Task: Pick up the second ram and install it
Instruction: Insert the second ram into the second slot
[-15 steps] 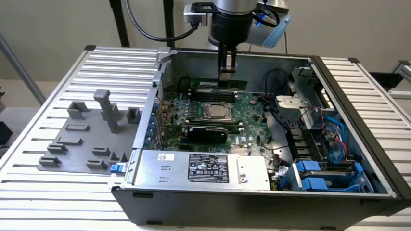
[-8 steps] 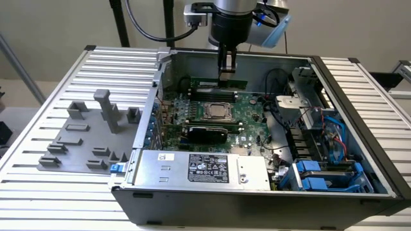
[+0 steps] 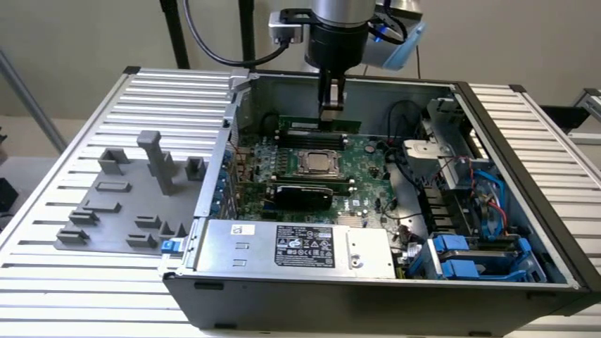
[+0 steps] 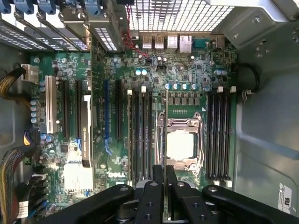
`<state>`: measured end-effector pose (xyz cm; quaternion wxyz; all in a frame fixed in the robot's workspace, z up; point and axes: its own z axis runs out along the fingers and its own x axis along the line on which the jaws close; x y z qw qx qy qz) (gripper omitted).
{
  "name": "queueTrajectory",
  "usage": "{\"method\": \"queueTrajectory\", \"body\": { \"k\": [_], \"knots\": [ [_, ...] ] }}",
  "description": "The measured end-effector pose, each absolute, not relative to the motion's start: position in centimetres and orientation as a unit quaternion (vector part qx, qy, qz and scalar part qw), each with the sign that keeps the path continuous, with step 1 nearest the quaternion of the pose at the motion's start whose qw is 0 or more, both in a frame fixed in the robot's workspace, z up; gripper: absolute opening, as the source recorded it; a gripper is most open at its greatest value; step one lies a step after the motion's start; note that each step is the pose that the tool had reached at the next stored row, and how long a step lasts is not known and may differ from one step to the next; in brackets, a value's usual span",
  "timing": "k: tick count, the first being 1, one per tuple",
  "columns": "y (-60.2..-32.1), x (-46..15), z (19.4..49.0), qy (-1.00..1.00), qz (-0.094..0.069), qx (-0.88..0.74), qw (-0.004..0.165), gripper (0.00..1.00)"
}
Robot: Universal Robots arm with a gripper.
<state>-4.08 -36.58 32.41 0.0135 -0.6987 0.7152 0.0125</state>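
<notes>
My gripper (image 3: 331, 111) reaches down into the open computer case (image 3: 526, 183), over the back part of the green motherboard (image 3: 362, 172). It is shut on the second ram (image 3: 350, 125), a thin green stick held level well above the board. In the wrist view my gripper (image 4: 165, 171) holds the ram (image 4: 167, 126) edge-on. The stick runs between the dark memory slots (image 4: 141, 135) and the silver CPU socket (image 4: 183, 144). More memory slots (image 4: 218, 135) lie on the socket's other side. The stick touches no slot.
A grey parts fixture (image 3: 122, 204) with upright posts lies on the slatted table at the exterior view's left. The power supply (image 3: 300, 246) fills the case's near side, and blue drive bays (image 3: 469, 257) and cables (image 3: 488, 204) crowd its right. Case walls stand close around the board.
</notes>
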Motion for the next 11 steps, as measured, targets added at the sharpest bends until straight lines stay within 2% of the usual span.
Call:
{"method": "queueTrajectory", "body": {
  "k": [11],
  "knots": [
    [-37.1,-4.1,30.4,0.713,0.013,-0.701,0.013,0.0]
  ]
}}
